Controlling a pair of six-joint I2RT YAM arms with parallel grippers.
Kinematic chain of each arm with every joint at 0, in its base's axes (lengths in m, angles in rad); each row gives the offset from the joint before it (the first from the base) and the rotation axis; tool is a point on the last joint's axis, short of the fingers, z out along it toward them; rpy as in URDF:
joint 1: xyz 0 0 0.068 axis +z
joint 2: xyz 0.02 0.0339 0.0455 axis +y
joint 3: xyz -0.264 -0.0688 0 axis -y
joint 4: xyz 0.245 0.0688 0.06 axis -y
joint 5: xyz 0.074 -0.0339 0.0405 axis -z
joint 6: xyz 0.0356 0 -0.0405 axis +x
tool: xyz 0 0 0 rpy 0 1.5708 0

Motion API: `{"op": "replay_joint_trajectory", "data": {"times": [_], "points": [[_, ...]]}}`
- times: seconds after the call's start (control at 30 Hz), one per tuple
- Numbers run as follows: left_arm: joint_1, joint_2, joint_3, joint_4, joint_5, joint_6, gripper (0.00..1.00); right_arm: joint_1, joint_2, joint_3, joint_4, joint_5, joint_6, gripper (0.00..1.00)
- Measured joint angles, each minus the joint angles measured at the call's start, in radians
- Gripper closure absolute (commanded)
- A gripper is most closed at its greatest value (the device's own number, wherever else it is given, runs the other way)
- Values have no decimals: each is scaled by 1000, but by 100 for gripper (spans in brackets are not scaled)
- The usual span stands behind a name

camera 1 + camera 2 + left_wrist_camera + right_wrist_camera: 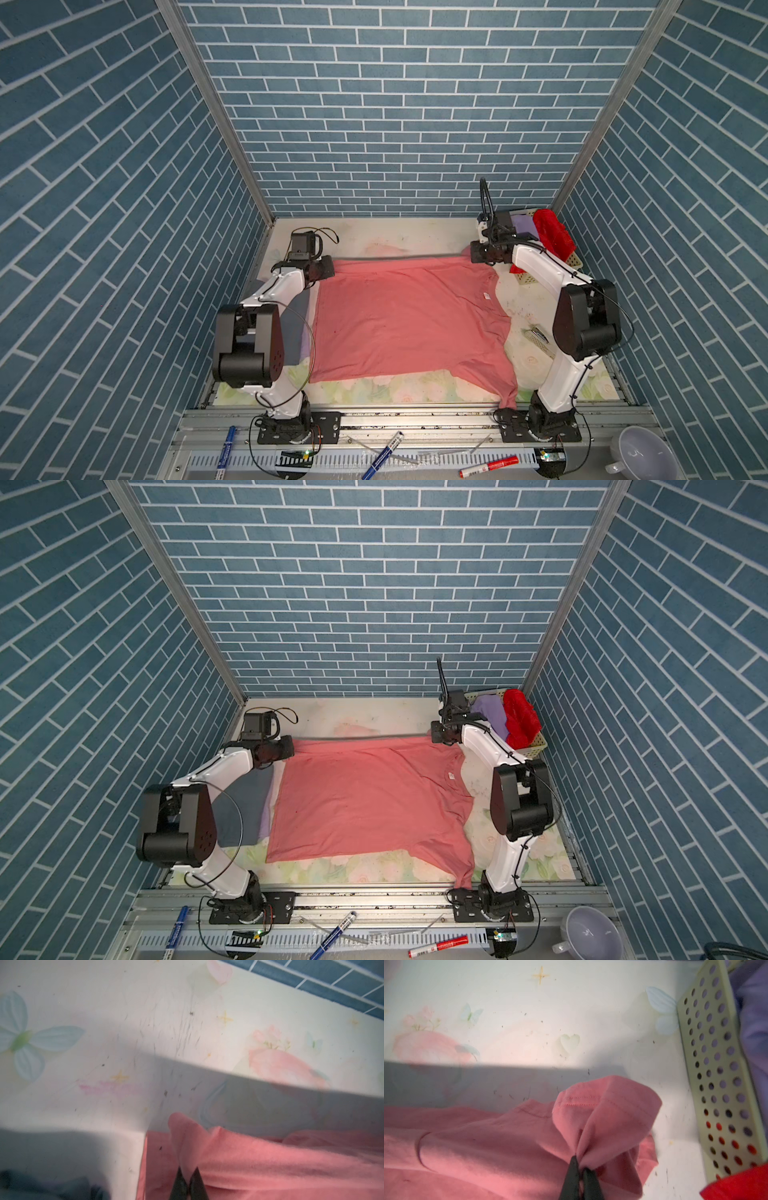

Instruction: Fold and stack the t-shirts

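Fingertips of the right gripper [581, 1164] clench a bunched, stitched edge of the salmon pink t-shirt [407, 320] just beside the cream basket [716, 1064]. We see the left gripper [188, 1172] pinching a pleat at the shirt's other far corner, well apart from the basket. Between them the shirt lies spread on the flowered table [395, 237], its white neck label toward the basket; inside the basket we find the lavender t-shirt [490, 712] and the red t-shirt [521, 721], while the grey t-shirt [245, 804] lies across the table from the basket, beside the salmon one.
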Motion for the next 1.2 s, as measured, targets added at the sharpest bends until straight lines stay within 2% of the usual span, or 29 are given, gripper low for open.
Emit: {"op": "replay_joint_trajectory", "data": {"times": [0.03,0.07,0.1,0.23,0.33,0.43,0.73,0.93,1.2], "points": [[1,-42,-42,-1,-15,-5,57,8,-41,-56,7,18,1,98],[2,-85,-80,0,-31,-12,48,13,-72,-98,10,34,2,79],[3,-135,-124,0,-50,-23,42,17,-105,-141,13,53,10,66],[5,-312,-218,-21,-96,-56,35,24,-252,-268,19,123,46,53],[5,-377,-217,-21,-101,-82,35,24,-349,-294,39,158,72,52],[5,-343,-187,-32,-84,-109,37,23,-376,-294,94,161,97,52],[-55,-101,-145,-34,-36,-154,37,29,-139,-290,174,74,195,55],[-78,68,-58,5,-29,-156,41,36,-70,-280,193,62,219,54],[-80,180,14,42,-41,-127,47,36,-31,-275,186,77,219,53]]}}
